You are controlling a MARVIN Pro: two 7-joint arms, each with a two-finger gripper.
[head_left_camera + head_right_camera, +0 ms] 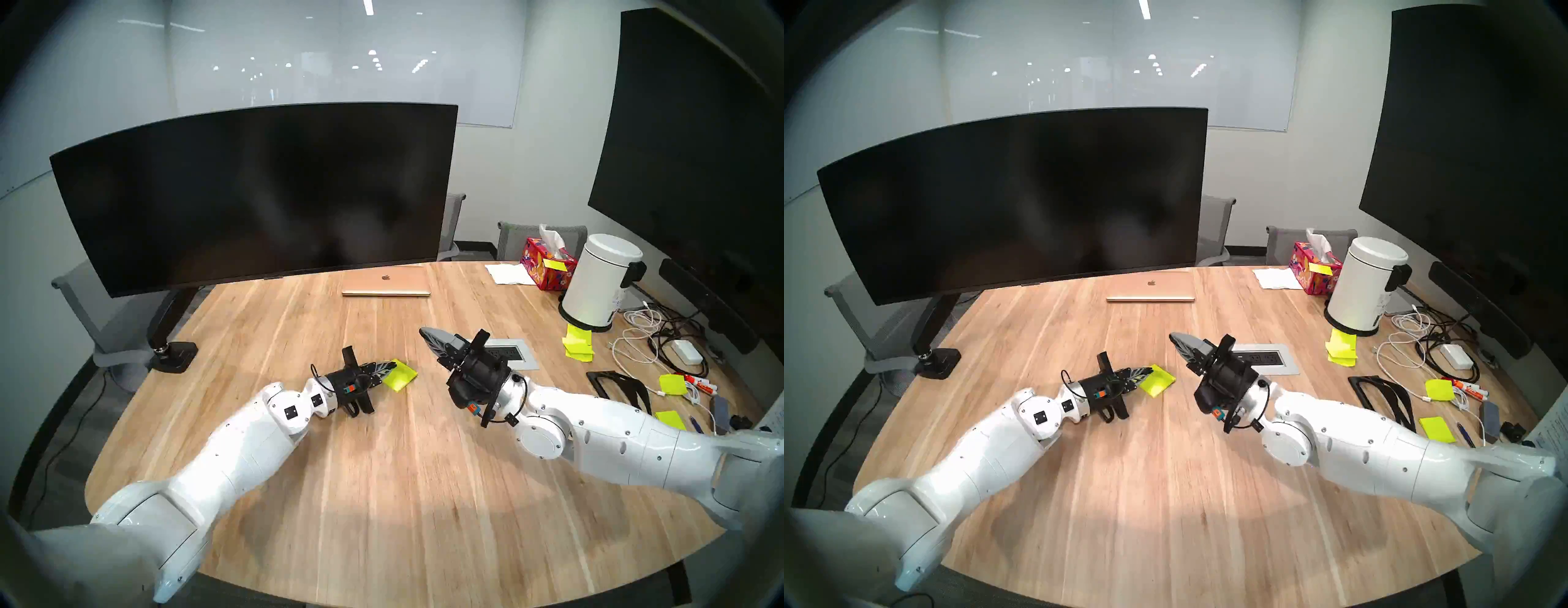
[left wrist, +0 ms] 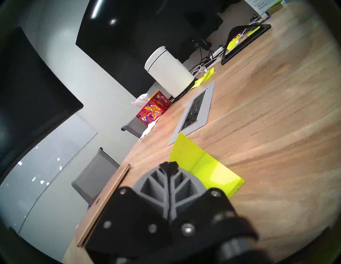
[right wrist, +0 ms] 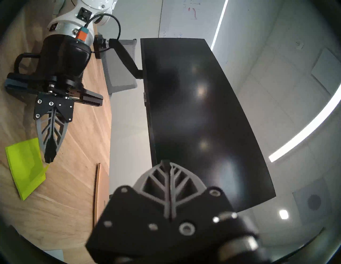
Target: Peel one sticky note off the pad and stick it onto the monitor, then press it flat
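Both white robot arms reach over the wooden table (image 1: 382,488); left gripper (image 1: 389,366), pressed together, pinches a lifted sticky note (image 2: 186,153) at the pad (image 1: 403,375), mid-table; right gripper (image 1: 425,332), pressed together and empty, hovers to its right; the monitor (image 1: 254,195) stands far left

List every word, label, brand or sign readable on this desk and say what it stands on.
No words can be read.
Laptop: an apple logo on the closed lid, no lettering.
Marker: print on the barrel, too small to read.
Tissue box: floral pattern, any lettering blurred.
Paper sheet at the table edge: printed lines, too blurred.
Whiteboard: faint scribbles, illegible.
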